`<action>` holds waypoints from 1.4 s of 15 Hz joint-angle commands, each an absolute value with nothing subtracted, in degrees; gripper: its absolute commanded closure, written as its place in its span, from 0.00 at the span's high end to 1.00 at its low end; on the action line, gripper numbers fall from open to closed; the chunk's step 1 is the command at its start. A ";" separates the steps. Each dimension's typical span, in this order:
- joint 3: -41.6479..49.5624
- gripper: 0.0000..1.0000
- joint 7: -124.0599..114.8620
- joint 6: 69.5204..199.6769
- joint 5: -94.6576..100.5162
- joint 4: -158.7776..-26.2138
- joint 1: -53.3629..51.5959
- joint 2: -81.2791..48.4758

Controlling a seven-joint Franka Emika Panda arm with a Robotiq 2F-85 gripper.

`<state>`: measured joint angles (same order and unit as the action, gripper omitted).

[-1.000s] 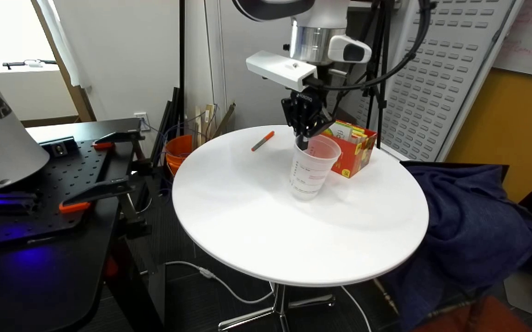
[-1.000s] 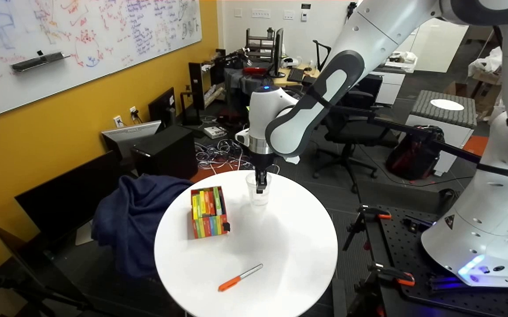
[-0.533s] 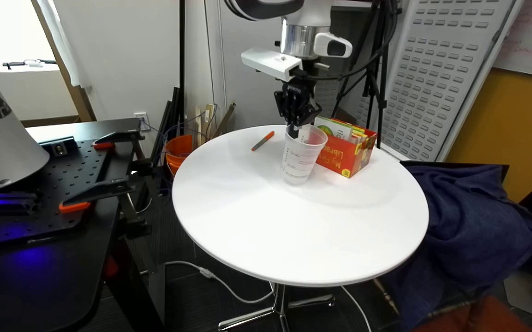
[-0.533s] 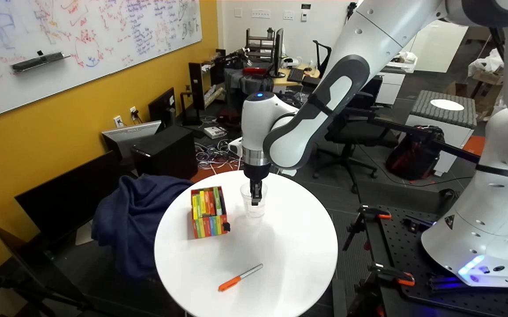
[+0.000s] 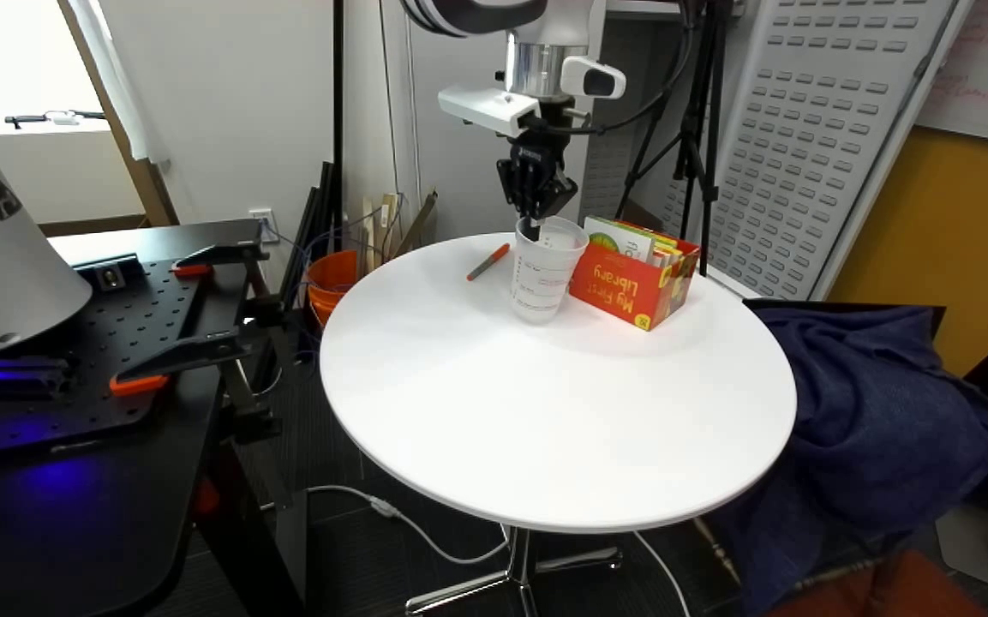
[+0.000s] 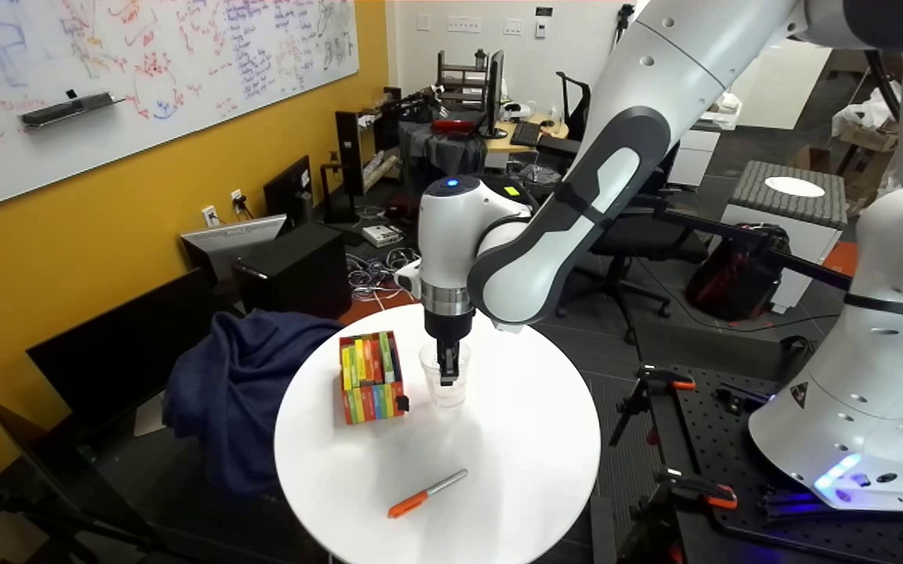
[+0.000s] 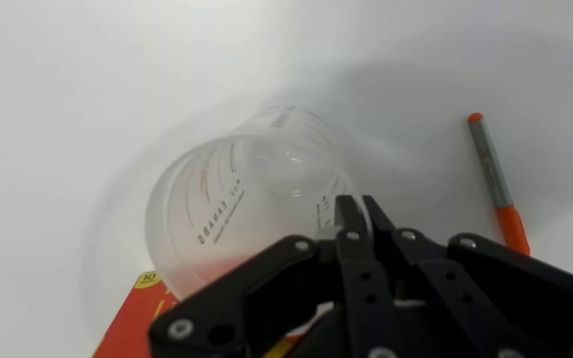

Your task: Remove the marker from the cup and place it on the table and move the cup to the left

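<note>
Cup (image 5: 547, 272) is on the move: in an exterior view it sits farther back and more to the left than a second ago, closer to the marker (image 5: 488, 262), which lies where it lay. In an exterior view the same travel shows as a shift toward the near side of the desk (image 6: 529, 439), with the box of books (image 6: 373, 380) to the left.

The tool (image 7: 358, 201) travels with it, pinching the cup's wall at the rim, one finger inside and one outside. The cup leans a little; I cannot tell whether its base slides on the desk or hangs just above it.

For the task this looks like the second half: the marker is already out and flat on the desk, and the cup seems to be heading left as asked. Next, I judge, it needs setting upright and letting go short of the marker; carried much farther along this line, it could knock the marker and roll it.
</note>
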<state>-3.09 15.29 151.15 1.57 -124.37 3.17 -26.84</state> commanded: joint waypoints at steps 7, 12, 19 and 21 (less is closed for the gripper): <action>-1.46 0.38 10.14 149.51 5.27 -123.40 -0.46 -26.68; -0.77 0.75 8.71 148.84 6.55 -123.16 -1.43 -26.45; -0.30 1.00 6.63 147.63 7.76 -124.26 -2.31 -24.60; -0.34 1.00 6.27 147.49 7.99 -124.94 -2.54 -23.68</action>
<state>-1.39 8.73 149.88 6.34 -123.78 -1.07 -26.42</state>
